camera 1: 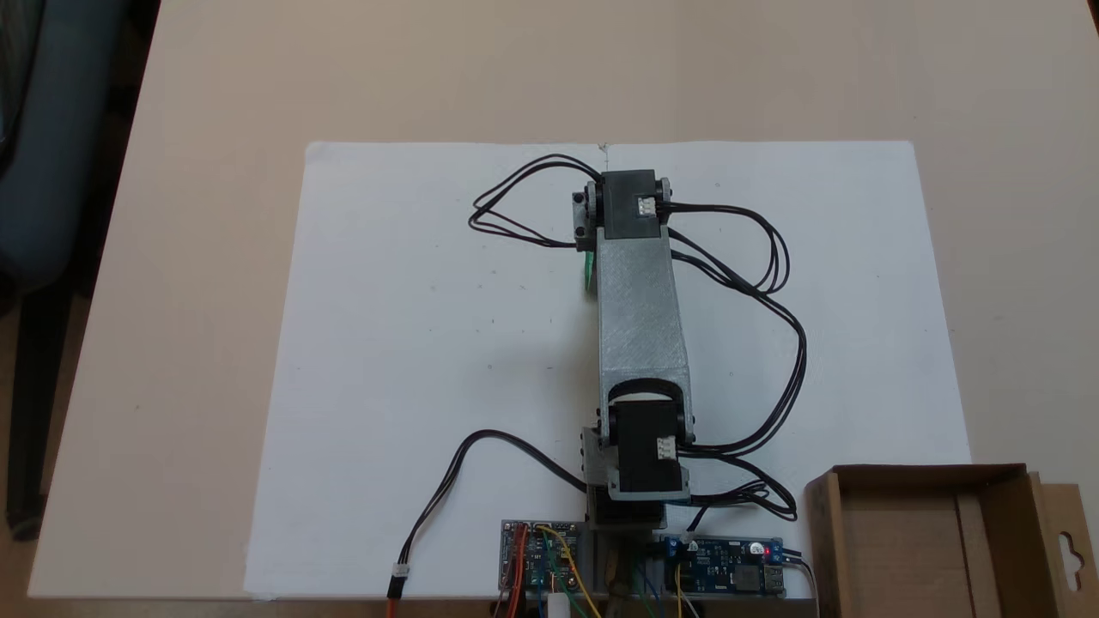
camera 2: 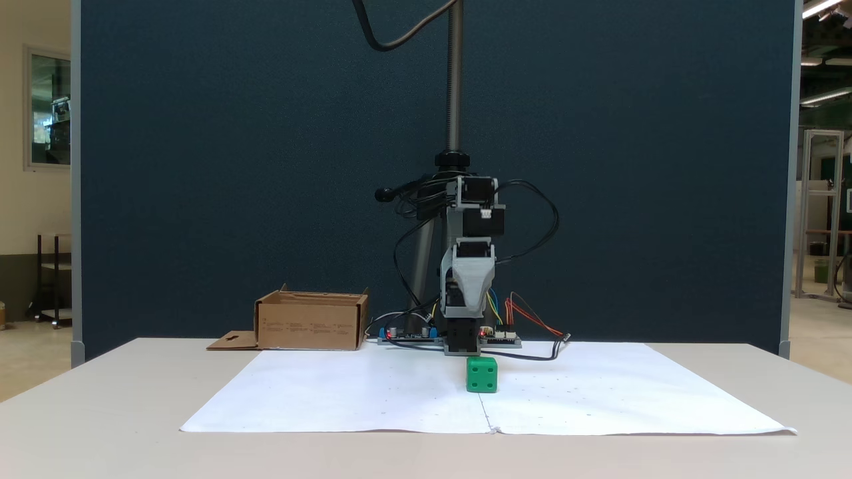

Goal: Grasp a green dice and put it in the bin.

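A paper sheet (camera 2: 373,399) lies on the desk (camera 2: 100,399). The dice (camera 2: 482,374) sits on the sheet, in front of the arm (camera 2: 468,279), whose base stands at the sheet's rear edge. In the same fixed view the bin (camera 2: 311,322) rests on the desk left of the base, well apart from the dice.

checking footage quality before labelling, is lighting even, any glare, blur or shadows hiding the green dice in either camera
In the fixed view from above, soft even light, no glare, but the grey arm link covers all but a sliver of the small bright green plastic dice; in the front fixed view the dice is sharp and evenly lit on the white paper sheet, with only a faint shadow beneath it.
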